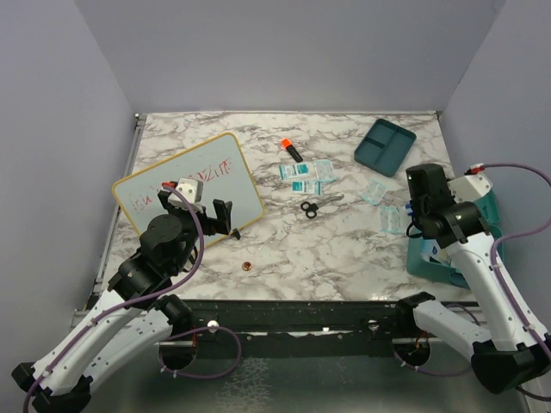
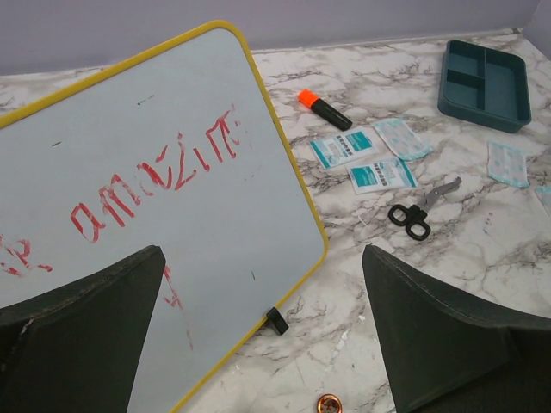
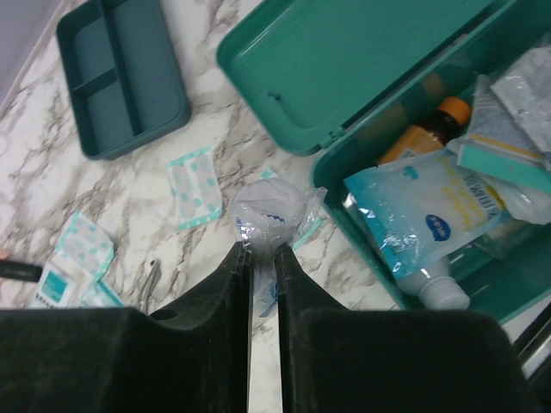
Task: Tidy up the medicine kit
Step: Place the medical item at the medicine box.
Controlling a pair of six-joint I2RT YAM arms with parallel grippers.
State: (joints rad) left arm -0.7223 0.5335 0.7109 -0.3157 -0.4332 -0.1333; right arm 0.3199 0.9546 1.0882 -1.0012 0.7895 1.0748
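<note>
Marble table point(image 1: 284, 249), teal medicine kit point(image 3: 362, 60) (open), right hand point(image 3: 263, 249) pinching packet point(image 3: 271, 211), possibly gauze, left hand point(image 2: 263, 258) released

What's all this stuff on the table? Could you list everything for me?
medicine kit case: one, teal, open at right edge, bottles and pouches inside
tray insert: one, dark teal, far right
whiteboard: one, yellow-framed, left
marker: one, black with orange cap, far centre
packets: several, teal-and-white, centre and right
scissors: one, black-handled, centre
coin-like disc: one, copper, near centre
left gripper: one, black, open above whiteboard
right gripper: one, black, pinching clear packet beside case
</note>
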